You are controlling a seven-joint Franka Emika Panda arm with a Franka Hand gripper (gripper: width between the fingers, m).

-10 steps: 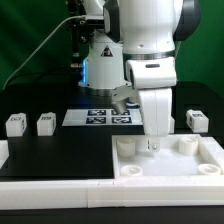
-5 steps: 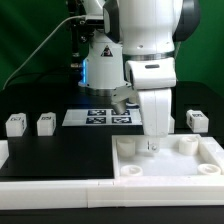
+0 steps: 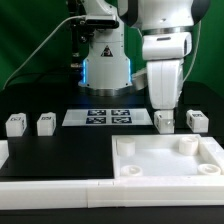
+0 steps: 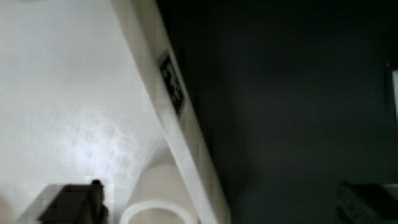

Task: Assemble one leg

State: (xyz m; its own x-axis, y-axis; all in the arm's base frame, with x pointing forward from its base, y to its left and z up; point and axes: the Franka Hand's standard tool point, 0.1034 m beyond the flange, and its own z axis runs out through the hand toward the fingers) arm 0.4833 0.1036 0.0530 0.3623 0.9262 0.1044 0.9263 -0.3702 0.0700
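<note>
Several small white legs with tags stand on the black table: two at the exterior view's left (image 3: 14, 124) (image 3: 45, 123) and two at its right (image 3: 164, 122) (image 3: 197, 120). The large white tabletop (image 3: 165, 172) lies in front with round corner sockets. My gripper (image 3: 163, 109) hangs above the tabletop's far rim, in front of the nearer right-hand leg. In the wrist view the gripper (image 4: 222, 205) is open and empty. Its dark fingers (image 4: 71, 205) stand wide apart over the tabletop's rim (image 4: 169, 90) and one socket (image 4: 157, 210). No leg shows there.
The marker board (image 3: 105, 117) lies flat behind the middle of the table. A white rail (image 3: 60, 186) runs along the table's front edge. The robot's base and a blue-lit unit (image 3: 105, 65) stand at the back.
The arm has lifted out of the tabletop's far-left area and moved up and to the exterior view's right. It now hangs in front of the leg that it partly hid before.
</note>
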